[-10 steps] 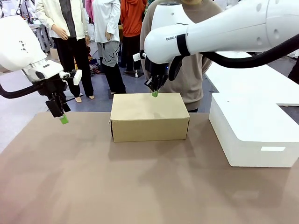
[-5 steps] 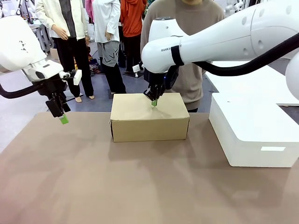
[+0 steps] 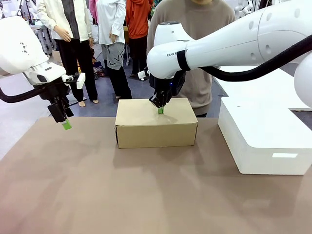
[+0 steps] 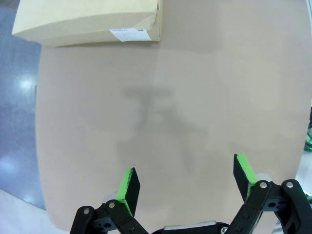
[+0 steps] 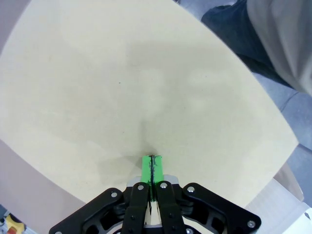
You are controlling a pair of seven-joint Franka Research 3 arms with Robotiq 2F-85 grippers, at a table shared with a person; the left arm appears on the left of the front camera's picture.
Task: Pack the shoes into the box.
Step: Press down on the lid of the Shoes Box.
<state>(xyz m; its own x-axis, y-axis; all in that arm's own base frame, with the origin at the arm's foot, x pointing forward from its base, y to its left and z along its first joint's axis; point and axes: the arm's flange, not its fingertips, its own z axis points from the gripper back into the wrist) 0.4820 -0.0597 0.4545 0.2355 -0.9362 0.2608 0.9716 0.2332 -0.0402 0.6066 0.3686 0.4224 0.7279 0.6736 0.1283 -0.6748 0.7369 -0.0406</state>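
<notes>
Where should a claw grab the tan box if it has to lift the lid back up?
Probably the lid's front edge on the tan box, coming from the robot's side of the table. The lid lies flat and closed, so only an edge gives purchase. The right claw, shut, presses fingertips on the lid top, with nothing to pinch there. The left claw hangs open, off to the box's left.

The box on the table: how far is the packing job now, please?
Looks done: the tan box sits with its lid down, so whether shoes lie inside is hidden. In hand: the right gripper, fingers pressed together and holding nothing, has its tips on the lid. The left gripper hangs open above the bare table. Left: probably only lifting the right gripper away.
</notes>
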